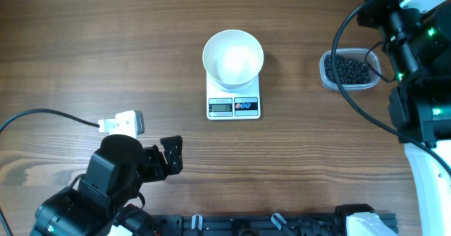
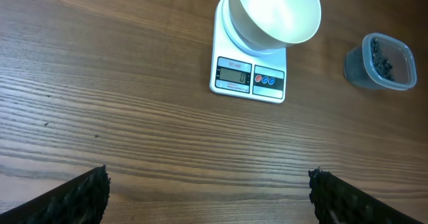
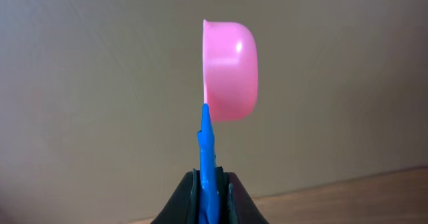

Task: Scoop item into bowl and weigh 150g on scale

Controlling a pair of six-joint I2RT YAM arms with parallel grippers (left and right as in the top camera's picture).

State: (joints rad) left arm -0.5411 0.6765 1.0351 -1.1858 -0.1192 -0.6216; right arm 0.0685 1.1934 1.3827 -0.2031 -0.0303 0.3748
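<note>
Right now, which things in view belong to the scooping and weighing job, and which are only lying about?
For the job:
- white bowl on the scale
- black beads in the clear tub
- pink scoop, held by the right gripper

Lying about:
- nothing

Wood-grain table [image 1: 106, 46] — clear plastic tub [image 2: 356, 67] at right, pink scoop [image 3: 231, 70] on blue handle
</note>
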